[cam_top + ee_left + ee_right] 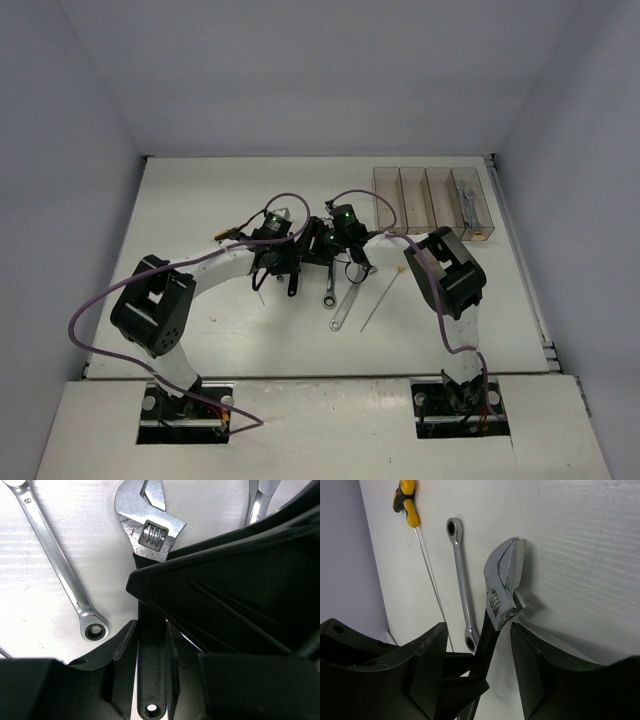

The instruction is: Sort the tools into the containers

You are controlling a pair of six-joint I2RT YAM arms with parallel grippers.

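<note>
A black-handled adjustable spanner (150,530) is held just above the table at mid-table. My left gripper (151,630) is shut on its black handle. My right gripper (477,630) is open, one jaw on each side of the spanner (502,585) just below its silver head, not touching it. In the top view the left gripper (298,258) and the right gripper (338,248) meet tip to tip. Four clear brownish bins (413,178) stand in a row at the back right. The rightmost bin holds a silver wrench (468,205).
Silver wrenches (343,305) and a thin rod driver (378,305) lie on the table in front of the grippers. A ring wrench (55,562) lies left of the spanner. A yellow-black T-handle driver (405,500) lies further off. Another wrench (262,500) shows at the top right of the left wrist view.
</note>
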